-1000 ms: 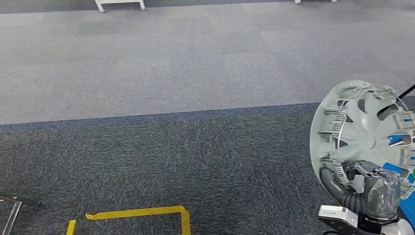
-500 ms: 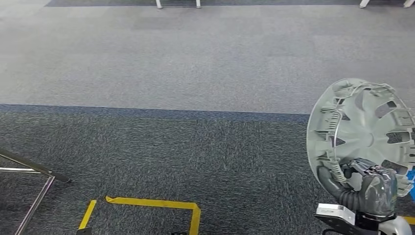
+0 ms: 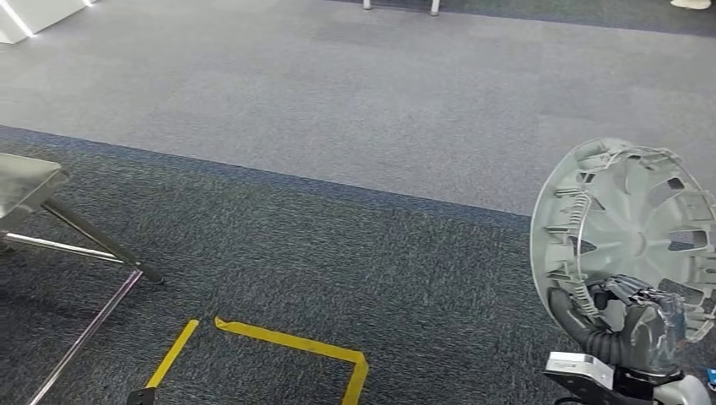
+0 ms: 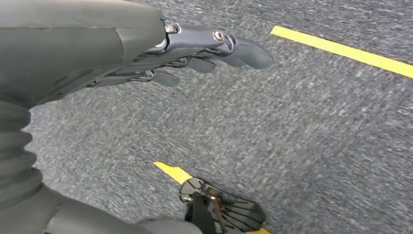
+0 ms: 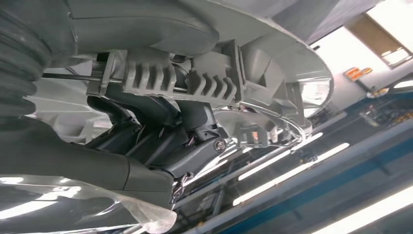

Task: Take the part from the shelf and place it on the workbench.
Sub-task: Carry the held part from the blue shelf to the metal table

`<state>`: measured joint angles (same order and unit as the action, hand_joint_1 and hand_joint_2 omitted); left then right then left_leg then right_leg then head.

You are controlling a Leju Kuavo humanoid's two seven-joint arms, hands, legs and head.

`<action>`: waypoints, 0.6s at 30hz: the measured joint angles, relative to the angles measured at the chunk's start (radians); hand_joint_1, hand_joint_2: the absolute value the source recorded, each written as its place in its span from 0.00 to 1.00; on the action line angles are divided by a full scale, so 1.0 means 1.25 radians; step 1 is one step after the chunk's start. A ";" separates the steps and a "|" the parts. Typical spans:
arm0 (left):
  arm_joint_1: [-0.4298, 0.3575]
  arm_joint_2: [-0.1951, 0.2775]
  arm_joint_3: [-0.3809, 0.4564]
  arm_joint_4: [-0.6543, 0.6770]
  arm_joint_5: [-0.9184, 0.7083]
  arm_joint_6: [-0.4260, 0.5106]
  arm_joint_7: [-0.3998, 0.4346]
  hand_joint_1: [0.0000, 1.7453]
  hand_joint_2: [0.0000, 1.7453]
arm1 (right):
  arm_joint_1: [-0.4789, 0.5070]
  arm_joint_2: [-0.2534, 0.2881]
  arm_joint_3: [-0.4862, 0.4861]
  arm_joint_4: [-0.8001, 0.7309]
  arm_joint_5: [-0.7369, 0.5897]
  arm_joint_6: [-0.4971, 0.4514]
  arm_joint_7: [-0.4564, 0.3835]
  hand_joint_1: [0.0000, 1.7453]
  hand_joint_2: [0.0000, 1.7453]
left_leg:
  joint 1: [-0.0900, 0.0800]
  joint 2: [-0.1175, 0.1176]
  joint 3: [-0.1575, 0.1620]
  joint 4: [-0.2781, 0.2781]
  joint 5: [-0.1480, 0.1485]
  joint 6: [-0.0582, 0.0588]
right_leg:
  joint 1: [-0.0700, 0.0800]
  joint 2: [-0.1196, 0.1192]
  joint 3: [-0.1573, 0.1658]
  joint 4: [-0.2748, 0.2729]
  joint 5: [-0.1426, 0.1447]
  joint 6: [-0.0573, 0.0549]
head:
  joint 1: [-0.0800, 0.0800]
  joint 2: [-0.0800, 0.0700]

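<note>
The part is a round grey plastic wheel cover (image 3: 626,232), held upright at the lower right of the head view with its ribbed back toward me. My right hand (image 3: 642,325) grips its lower rim. In the right wrist view the dark fingers (image 5: 160,131) curl round the ribbed rim of the wheel cover (image 5: 204,78). My left hand (image 4: 195,53) hangs over the dark carpet with its fingers stretched out and nothing in it.
Grey carpet lies ahead, a darker band near me and a lighter one beyond. Yellow tape (image 3: 291,342) marks a corner on the floor. A metal-legged stand (image 3: 51,219) is at the left edge. White furniture legs (image 3: 401,6) show at the far top.
The whole view has swung, so the camera has turned: the tape mark and the metal stand have slid into the picture from the left. The wheel cover stays in my right hand.
</note>
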<state>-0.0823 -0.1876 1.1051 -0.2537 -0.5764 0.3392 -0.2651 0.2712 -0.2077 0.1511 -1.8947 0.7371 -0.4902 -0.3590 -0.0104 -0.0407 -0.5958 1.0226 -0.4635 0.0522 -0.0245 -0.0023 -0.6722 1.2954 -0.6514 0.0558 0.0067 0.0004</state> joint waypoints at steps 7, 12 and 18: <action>0.001 0.000 0.000 0.000 -0.006 0.002 0.012 0.00 1.00 | 0.000 -0.001 0.001 0.004 0.000 0.000 0.001 1.00 1.00 | 0.003 -0.074 -0.005 0.010 -0.003 -0.023 | -0.006 0.057 0.089 -0.213 0.106 -0.010 | -0.001 0.000; 0.003 0.001 -0.001 0.001 -0.013 0.006 0.033 0.00 1.00 | -0.005 -0.002 0.002 0.007 0.001 0.001 0.001 1.00 1.00 | 0.003 0.007 -0.058 0.122 -0.062 -0.044 | -0.005 0.005 0.101 -0.218 0.104 -0.032 | -0.011 0.000; 0.003 0.001 -0.004 0.001 -0.017 0.006 0.040 0.00 1.00 | -0.008 -0.002 0.003 0.010 0.002 0.002 -0.001 1.00 1.00 | 0.002 0.049 -0.065 0.123 -0.016 -0.034 | 0.003 -0.060 0.123 -0.219 0.085 -0.035 | -0.012 0.000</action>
<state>-0.0789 -0.1865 1.1001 -0.2522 -0.5981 0.3467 -0.2156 0.2618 -0.2098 0.1544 -1.8818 0.7395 -0.4880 -0.3596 -0.0082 0.0209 -0.6775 1.1758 -0.4830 0.0097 -0.0212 -0.0774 -0.5186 1.0219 -0.5448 0.0115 -0.0089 0.0004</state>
